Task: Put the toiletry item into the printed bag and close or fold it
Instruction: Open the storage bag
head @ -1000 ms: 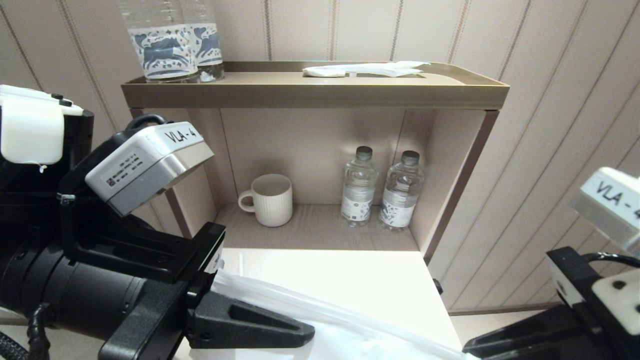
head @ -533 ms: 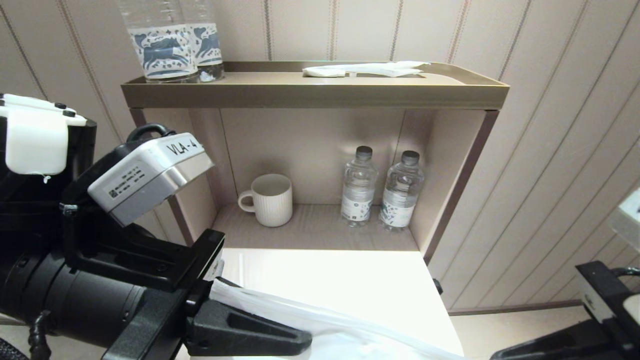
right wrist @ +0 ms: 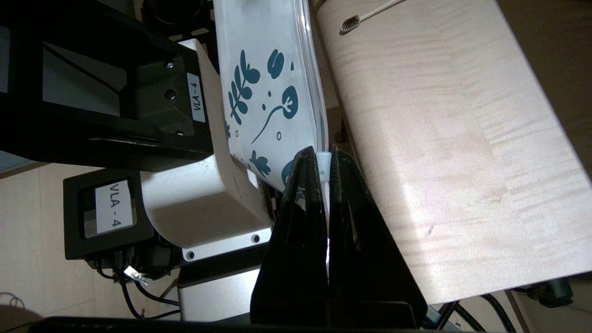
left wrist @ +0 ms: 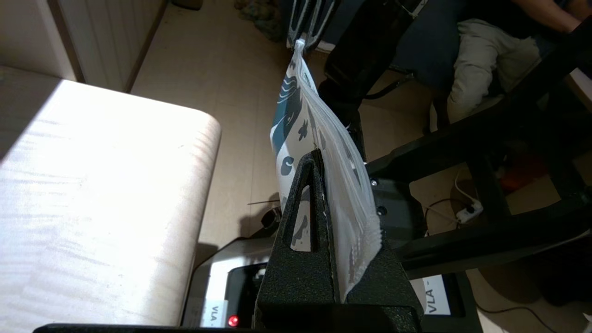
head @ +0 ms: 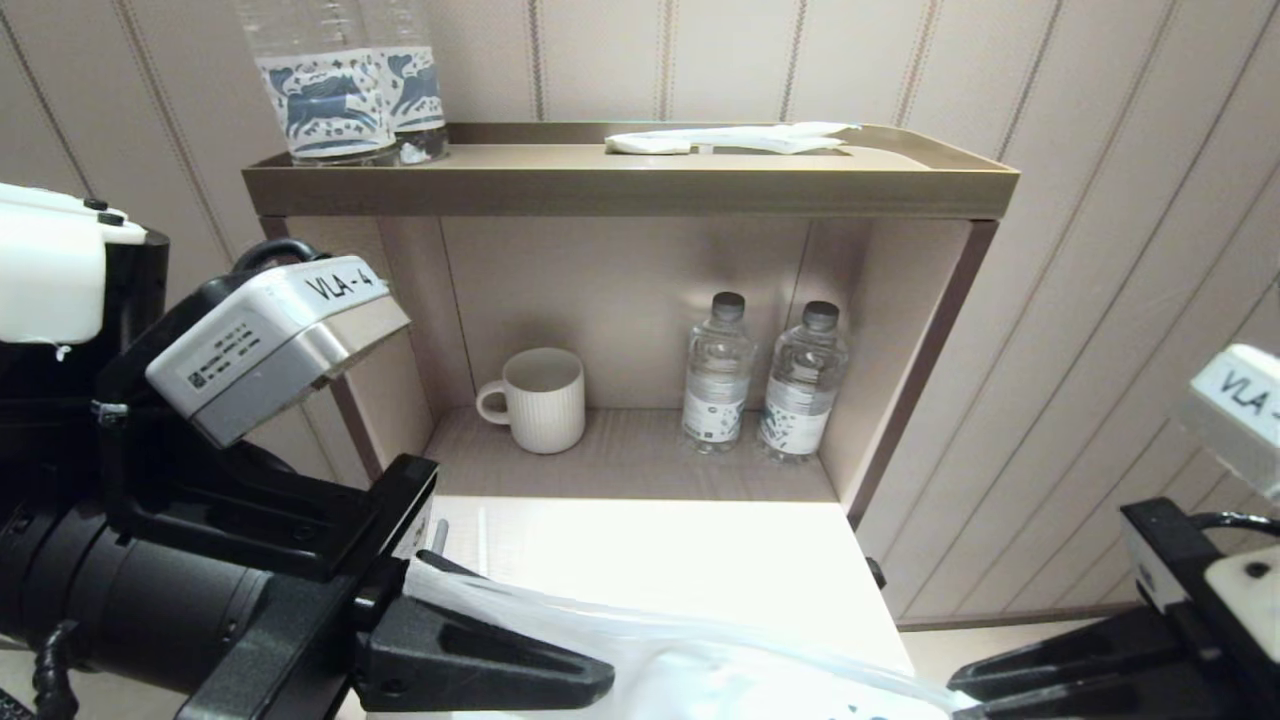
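The left gripper (left wrist: pixel 323 194) and right gripper (right wrist: pixel 323 159) each pinched an end of the printed bag (right wrist: pixel 270 92), stretched between them just off the table's front edge. Both wrist housings read "VLA - 4".

Printed bag (head: pixel 700 670) spans between left hand (head: pixel 560 665) and right hand (head: pixel 985 685).

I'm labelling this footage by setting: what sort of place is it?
Probably a hotel room: a niche shelf with a mug and water bottles, and a toothbrush on the table.
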### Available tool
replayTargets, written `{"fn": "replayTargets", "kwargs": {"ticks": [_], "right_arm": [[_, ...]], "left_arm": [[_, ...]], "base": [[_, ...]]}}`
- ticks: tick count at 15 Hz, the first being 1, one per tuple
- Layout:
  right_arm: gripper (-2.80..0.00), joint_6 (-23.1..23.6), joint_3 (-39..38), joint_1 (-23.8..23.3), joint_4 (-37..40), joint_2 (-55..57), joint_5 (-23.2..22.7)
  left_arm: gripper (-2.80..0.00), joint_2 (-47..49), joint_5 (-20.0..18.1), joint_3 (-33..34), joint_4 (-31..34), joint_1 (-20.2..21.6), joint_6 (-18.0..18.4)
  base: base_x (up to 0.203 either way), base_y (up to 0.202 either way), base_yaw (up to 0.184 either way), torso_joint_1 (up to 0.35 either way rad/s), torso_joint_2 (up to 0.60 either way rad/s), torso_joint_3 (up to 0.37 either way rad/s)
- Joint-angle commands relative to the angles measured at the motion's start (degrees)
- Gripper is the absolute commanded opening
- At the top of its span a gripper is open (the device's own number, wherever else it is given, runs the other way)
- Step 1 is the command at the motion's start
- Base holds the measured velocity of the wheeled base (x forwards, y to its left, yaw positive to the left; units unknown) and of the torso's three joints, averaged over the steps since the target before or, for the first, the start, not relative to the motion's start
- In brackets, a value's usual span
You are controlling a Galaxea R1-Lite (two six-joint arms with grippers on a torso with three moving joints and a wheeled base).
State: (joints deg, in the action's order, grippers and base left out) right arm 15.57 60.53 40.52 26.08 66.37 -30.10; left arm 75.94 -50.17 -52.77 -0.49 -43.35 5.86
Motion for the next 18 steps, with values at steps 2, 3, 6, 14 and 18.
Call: {"fn": "replayTargets", "kwargs": {"ticks": [2, 3, 6, 14, 18], "right_arm": [[-2.80, 0.25, -0.32, 0.02, 0.12, -0.10, -0.14], [-2.80, 0.34, -0.32, 0.00, 0.12, -0.22, -0.22], [-2.80, 0.17, -0.03, -0.09, 0.12, -0.80, -0.22], [0.00, 0.35, -0.51, 0.08, 0.03, 2.13, -0.32], [0.00, 0.26, -1.71, -0.18, 0.01, 1.66, -2.95]], "left_arm": [[-2.80, -0.17, -0.28, -0.02, -0.04, 0.02, 0.20], [-2.80, -0.17, -0.28, 0.08, -0.04, 0.02, 0.20], [-2.80, -0.35, -0.19, 0.30, -0.04, 0.02, 0.20], [-2.80, 1.33, -0.15, -2.42, -0.20, -0.64, 0.24], [-2.80, 0.60, -0.06, -1.36, -0.39, -0.95, 0.12]], "base": [[0.000, 0.000, 0.000, 0.000, 0.00, 0.000], [0.000, 0.000, 0.000, 0.000, 0.00, 0.000], [0.000, 0.000, 0.000, 0.000, 0.00, 0.000], [0.000, 0.000, 0.000, 0.000, 0.00, 0.000], [0.000, 0.000, 0.000, 0.000, 0.00, 0.000]]}}
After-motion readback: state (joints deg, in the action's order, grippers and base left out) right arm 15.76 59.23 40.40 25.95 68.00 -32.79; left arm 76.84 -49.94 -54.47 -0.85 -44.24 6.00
